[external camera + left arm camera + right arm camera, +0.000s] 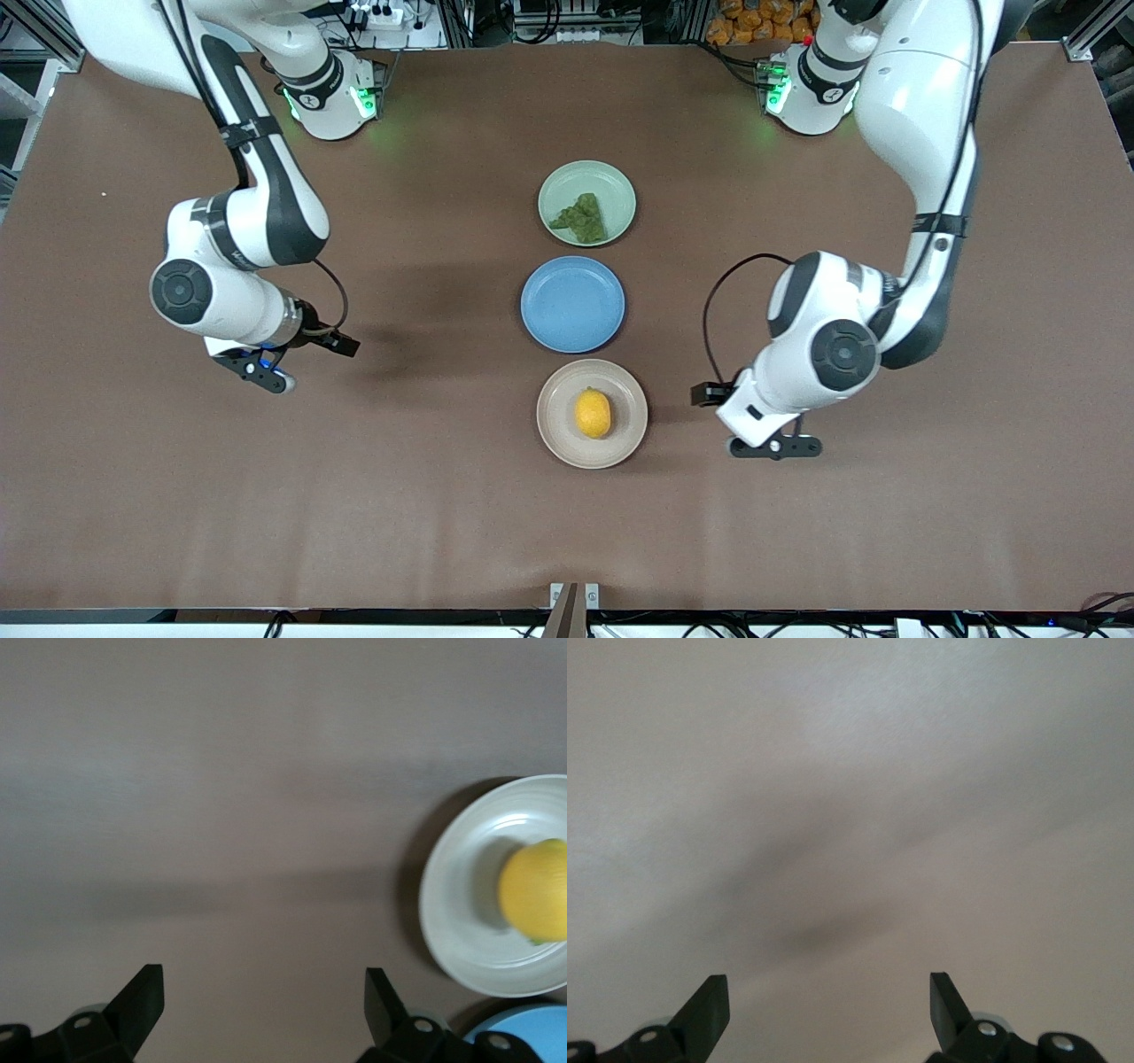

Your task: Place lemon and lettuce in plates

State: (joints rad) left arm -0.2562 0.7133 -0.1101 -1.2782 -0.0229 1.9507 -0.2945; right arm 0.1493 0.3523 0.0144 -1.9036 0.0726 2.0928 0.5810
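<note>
The yellow lemon (593, 413) (536, 890) lies in the beige plate (558, 416) (461, 904), the plate nearest the front camera. Farthest from the camera, the dark green lettuce (580, 219) rests in the mint green plate (585, 177). My left gripper (775, 447) (264, 992) hangs open and empty over bare table beside the beige plate, toward the left arm's end. Over bare table toward the right arm's end, my right gripper (257, 369) (829, 997) is open too, with nothing between its fingers.
An empty blue plate (572, 303) (532, 1036) sits between the mint and beige plates, in a row down the table's middle. Brown table surface (399, 496) stretches on both sides of the row.
</note>
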